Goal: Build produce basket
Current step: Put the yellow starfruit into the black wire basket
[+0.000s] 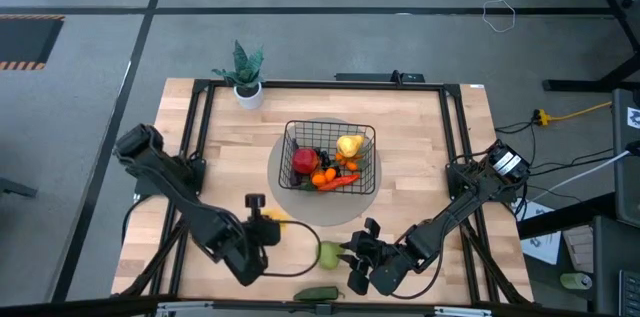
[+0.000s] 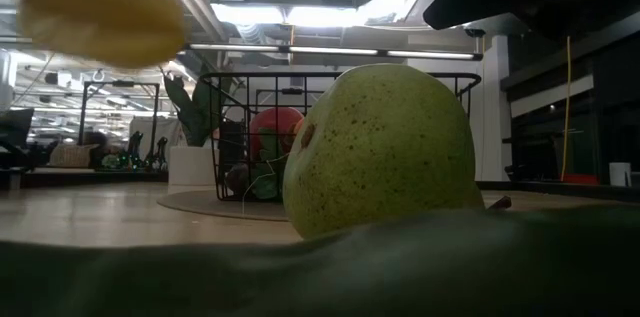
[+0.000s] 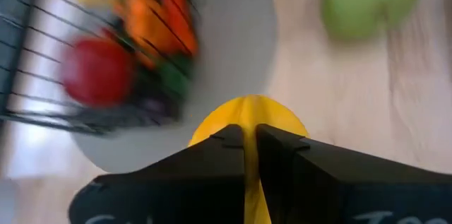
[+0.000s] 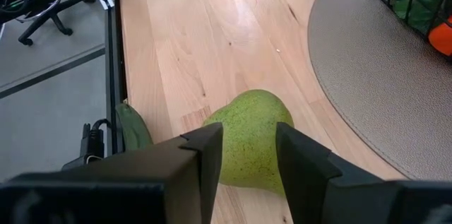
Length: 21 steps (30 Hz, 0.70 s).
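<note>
Basket (image 1: 368, 137) is partly filled; my left gripper (image 3: 248, 133) clamps a yellow fruit (image 3: 247, 114) beside it, while my right gripper (image 4: 247, 155), fingers apart, reaches for the green pear (image 4: 248, 139).

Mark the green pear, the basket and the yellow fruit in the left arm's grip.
green pear (image 4: 248, 136): right wrist view, on its speckled skin.
basket (image 1: 368, 131): high view, on its far right rim.
yellow fruit (image 3: 244, 114): left wrist view, on the rounded end past the shut fingers.

Left gripper (image 3: 248, 136) jaws clamped; right gripper (image 4: 247, 155) jaws parted.
</note>
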Motion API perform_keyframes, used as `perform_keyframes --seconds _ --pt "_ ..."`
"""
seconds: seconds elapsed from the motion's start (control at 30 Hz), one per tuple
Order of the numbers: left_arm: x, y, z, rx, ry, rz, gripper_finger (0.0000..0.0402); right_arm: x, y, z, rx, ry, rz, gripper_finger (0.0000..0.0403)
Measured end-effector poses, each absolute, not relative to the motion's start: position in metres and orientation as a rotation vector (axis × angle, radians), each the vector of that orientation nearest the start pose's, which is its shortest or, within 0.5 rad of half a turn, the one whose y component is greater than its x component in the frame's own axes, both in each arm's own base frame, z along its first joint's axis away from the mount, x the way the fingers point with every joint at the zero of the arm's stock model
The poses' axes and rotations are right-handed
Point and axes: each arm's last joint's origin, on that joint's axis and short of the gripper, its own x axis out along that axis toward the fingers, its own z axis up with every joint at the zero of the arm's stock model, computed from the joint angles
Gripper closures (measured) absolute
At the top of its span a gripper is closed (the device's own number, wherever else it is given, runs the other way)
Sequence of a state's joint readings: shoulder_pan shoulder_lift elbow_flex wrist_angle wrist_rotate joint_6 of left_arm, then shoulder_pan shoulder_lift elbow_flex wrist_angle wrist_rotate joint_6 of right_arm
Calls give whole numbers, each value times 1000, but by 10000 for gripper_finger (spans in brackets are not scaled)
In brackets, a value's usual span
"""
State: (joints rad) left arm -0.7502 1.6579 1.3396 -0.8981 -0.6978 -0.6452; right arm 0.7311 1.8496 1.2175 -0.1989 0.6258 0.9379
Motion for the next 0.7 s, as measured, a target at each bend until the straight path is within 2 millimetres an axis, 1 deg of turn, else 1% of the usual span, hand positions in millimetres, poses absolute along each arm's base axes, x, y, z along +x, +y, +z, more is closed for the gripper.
perform_keyframes --seconds 0.13,0.2,0.3,0.37,0.43,0.53,0.6,0.7 --pt "248 -201 282 232 712 305 401 300 246 193 383 619 -203 282" --pt "251 -195 292 235 632 352 401 300 246 194 383 618 -204 282" --pt "258 -183 302 279 566 411 401 300 246 193 382 619 -204 282" --pt "266 -173 312 282 523 443 401 300 246 194 383 618 -204 282" --pt "273 -161 318 301 515 455 401 300 246 194 383 618 -204 282" --pt "292 -140 324 313 501 469 401 300 246 194 385 616 -203 282" --pt "303 -126 327 317 501 446 401 300 246 194 389 613 -201 282" --pt "320 -106 333 264 475 352 402 300 246 194 392 613 -202 282"
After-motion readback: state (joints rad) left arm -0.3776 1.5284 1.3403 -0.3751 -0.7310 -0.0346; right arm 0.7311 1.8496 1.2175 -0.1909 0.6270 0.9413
